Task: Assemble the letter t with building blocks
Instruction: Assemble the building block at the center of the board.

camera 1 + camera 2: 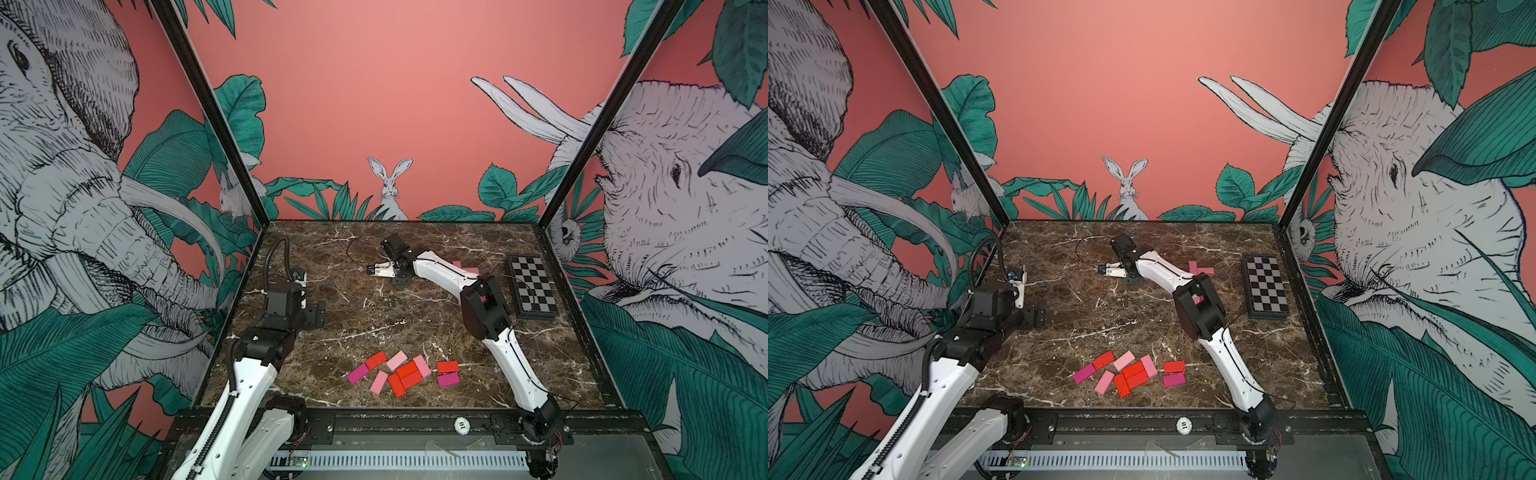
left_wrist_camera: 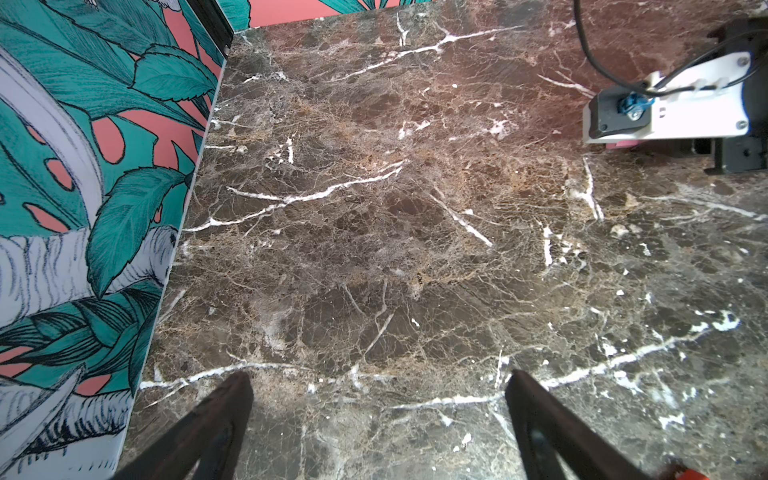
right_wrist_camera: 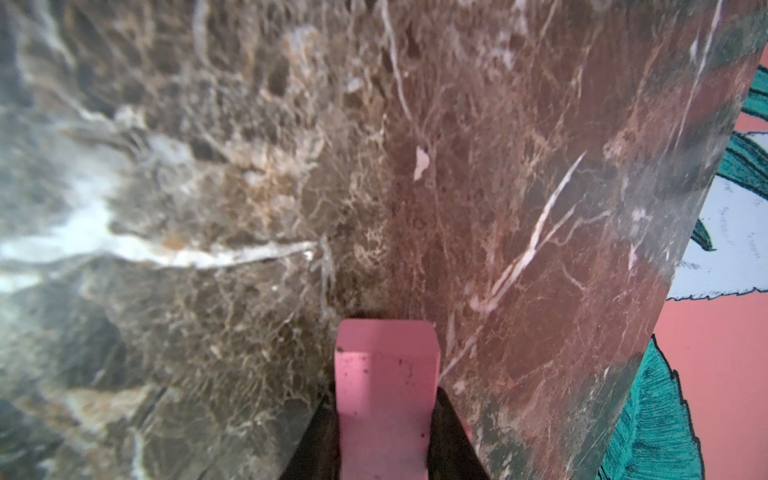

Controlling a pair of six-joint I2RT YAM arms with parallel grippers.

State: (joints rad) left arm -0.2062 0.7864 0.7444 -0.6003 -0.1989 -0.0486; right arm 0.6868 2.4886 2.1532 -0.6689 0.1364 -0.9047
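Observation:
The building blocks (image 1: 405, 374) (image 1: 1130, 373) lie in a loose cluster of red, light pink and magenta near the front edge. A few pink blocks (image 1: 1201, 269) (image 1: 466, 268) lie at the back right, half hidden behind my right arm. My right gripper (image 3: 386, 409) (image 1: 400, 279) is shut on a light pink block (image 3: 386, 365), low over the marble at the back middle. Over bare marble at the left, my left gripper (image 2: 378, 376) (image 1: 312, 316) is open and holds nothing.
A black-and-white checkered board (image 1: 532, 286) (image 1: 1266, 286) lies flat at the right side. The enclosure walls stand close on the left, the right and the back. A thin black cable (image 1: 353, 249) loops over the marble behind the right wrist.

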